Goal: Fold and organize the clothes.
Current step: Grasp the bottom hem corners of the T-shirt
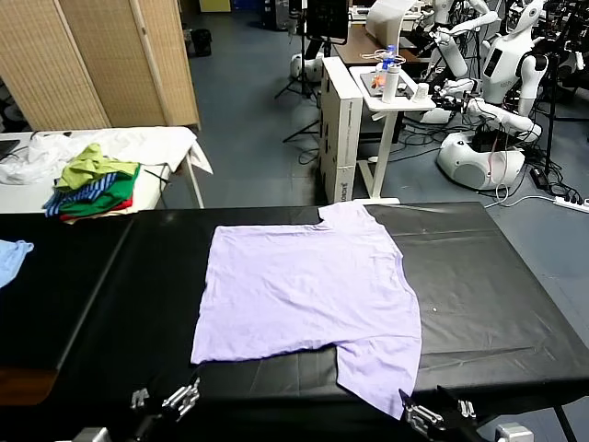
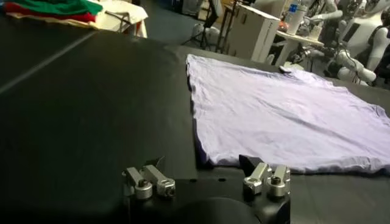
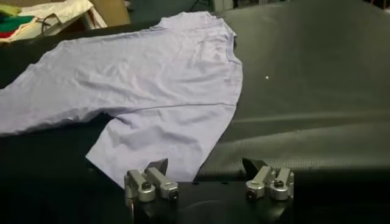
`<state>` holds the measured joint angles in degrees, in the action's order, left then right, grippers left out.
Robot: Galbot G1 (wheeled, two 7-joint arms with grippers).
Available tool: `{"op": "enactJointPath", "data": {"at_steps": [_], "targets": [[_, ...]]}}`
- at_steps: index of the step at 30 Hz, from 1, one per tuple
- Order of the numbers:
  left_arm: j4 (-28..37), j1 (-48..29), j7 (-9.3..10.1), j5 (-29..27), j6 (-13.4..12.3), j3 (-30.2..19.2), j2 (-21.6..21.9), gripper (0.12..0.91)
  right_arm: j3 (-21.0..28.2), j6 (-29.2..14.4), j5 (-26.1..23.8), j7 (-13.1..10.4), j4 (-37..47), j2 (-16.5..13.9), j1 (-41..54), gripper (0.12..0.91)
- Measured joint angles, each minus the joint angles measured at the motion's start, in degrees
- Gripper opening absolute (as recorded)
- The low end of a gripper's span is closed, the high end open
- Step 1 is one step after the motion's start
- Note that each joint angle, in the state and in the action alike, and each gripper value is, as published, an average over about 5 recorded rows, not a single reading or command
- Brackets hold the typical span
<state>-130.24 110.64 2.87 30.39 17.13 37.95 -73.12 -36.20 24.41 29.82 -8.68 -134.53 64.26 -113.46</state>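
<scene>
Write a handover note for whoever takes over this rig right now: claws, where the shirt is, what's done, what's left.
Left claw: open, empty, at the table's near edge by the shirt's hem corner.
Right claw: open, empty, at the near edge just beside the near sleeve.
Pale lavender short-sleeved thin-cloth T-shirt: spread flat on the black table, collar toward the robot's right, one sleeve reaching the near edge, the other pointing away.
Done: shirt is laid out; no fold visible.
Left: all folding and tidying.
Not part of the job: green, yellow and red garment pile on the white side table, light blue cloth at far left.
</scene>
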Motion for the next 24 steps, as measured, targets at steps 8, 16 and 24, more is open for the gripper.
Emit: {"op": "enactJointPath", "data": {"at_steps": [8, 16, 24], "targets": [[1.8, -2.4, 0.67, 0.3, -0.1, -0.9, -0.7, 0.902, 1.9, 0.0, -1.3, 0.0, 1.0, 0.9, 1.0, 0.804], [3.9, -4.1, 0.69, -0.7, -0.4, -1.9, -1.4, 0.642, 2.6, -0.1, -1.6, 0.0, 1.8, 1.3, 1.0, 0.583], [4.6, -4.1, 0.54, -1.4, -0.7, -2.4, -1.8, 0.22, 2.6, -0.2, -1.6, 0.0, 1.7, 1.2, 0.7, 0.174]]}}
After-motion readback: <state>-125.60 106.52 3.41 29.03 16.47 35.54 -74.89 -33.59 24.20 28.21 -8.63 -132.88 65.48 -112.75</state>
